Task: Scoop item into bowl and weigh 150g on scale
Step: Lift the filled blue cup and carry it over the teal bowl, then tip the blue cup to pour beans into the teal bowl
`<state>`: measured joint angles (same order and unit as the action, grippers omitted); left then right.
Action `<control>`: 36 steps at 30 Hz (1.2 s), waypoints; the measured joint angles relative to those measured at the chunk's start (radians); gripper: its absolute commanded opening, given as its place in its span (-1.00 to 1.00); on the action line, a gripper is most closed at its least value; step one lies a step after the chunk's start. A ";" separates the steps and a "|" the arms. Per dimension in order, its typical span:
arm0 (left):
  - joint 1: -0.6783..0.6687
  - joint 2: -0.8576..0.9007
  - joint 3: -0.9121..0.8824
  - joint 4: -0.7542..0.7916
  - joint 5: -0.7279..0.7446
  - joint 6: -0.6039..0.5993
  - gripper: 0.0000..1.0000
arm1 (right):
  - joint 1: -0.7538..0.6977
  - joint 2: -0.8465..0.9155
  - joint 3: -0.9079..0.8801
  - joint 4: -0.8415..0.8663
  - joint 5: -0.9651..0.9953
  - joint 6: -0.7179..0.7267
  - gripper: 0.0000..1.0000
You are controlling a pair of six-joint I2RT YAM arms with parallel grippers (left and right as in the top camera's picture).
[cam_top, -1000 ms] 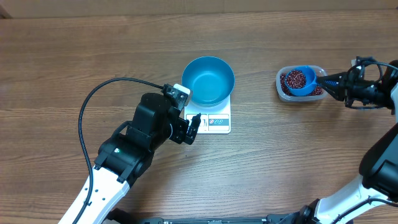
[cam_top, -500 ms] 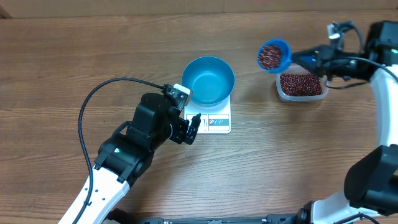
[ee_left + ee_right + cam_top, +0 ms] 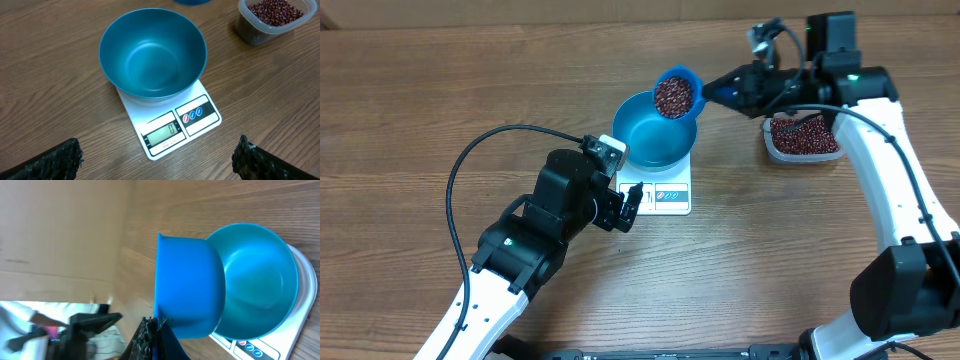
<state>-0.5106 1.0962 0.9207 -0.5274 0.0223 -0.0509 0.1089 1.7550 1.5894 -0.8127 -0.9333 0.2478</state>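
Observation:
The blue bowl (image 3: pixel 653 135) stands empty on the white scale (image 3: pixel 670 197), whose display reads zero. My right gripper (image 3: pixel 730 90) is shut on the handle of a small blue scoop (image 3: pixel 676 96). It holds the scoop, heaped with red-brown beans (image 3: pixel 673 98), level above the bowl's far right rim. In the right wrist view the scoop (image 3: pixel 187 285) hangs beside the bowl (image 3: pixel 260 285), the gripper (image 3: pixel 152 330) pinched on its handle. My left gripper (image 3: pixel 157 155) stands open over the table just left of the scale (image 3: pixel 170 125) and bowl (image 3: pixel 152 55), holding nothing.
A clear plastic tub (image 3: pixel 803 137) holding more beans sits on the table to the right of the scale, under my right arm; the left wrist view shows the tub (image 3: pixel 272 17) too. A black cable (image 3: pixel 470 160) loops over the left arm.
My right arm has lifted the filled scoop out of the tub and carried it left to above the bowl's rim. The left arm has not moved.

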 measured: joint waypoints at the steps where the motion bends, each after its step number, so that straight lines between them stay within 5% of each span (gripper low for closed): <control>1: 0.000 0.000 0.000 0.000 0.000 0.000 0.99 | 0.017 0.000 0.000 0.001 0.034 0.003 -0.93; 23: 0.000 0.000 0.000 0.000 0.000 0.000 0.99 | 0.280 0.000 0.000 0.000 0.681 0.010 -0.93; 36: 0.000 0.000 0.000 0.000 0.000 0.000 0.99 | 0.330 0.000 0.000 -0.003 0.820 0.010 -0.93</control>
<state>-0.5106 1.0962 0.9207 -0.5270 0.0223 -0.0509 0.4385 1.7550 1.5894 -0.8162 -0.1131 0.2581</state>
